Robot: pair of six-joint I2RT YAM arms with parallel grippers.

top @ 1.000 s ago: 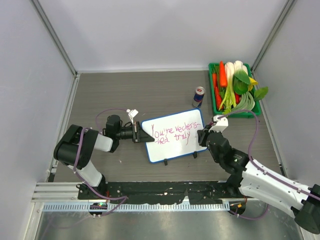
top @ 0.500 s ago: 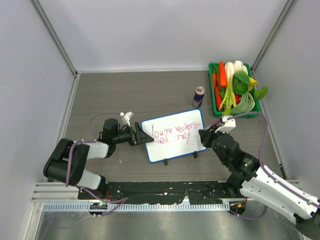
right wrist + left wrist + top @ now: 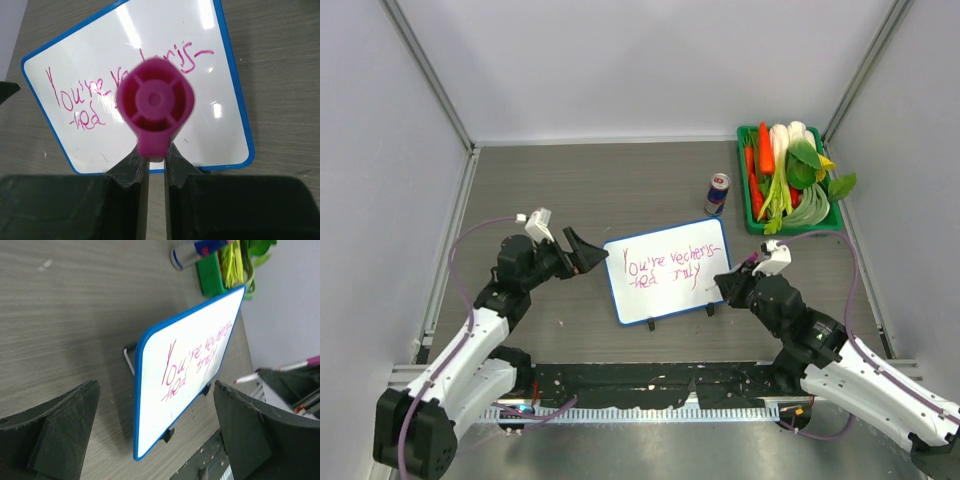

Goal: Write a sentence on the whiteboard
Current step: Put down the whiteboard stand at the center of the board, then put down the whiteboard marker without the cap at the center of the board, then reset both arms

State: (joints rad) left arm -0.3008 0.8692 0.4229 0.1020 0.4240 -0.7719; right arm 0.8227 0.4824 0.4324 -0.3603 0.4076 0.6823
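Whiteboard: one pink handwritten sentence, two slanted lines.
Line one: "You're", then an unclear word ending in a dash.
Line two: dash, "hed", unclear word.
Can: label illegible.

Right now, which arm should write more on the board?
Right. The right tool grips the pink marker facing the whiteboard; the left tool is open and empty, beside it.

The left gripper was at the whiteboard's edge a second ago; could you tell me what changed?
The left gripper let go of the whiteboard and drew back leftward, now open. The right gripper stays shut on the pink marker by the board's right edge; sentence unchanged.
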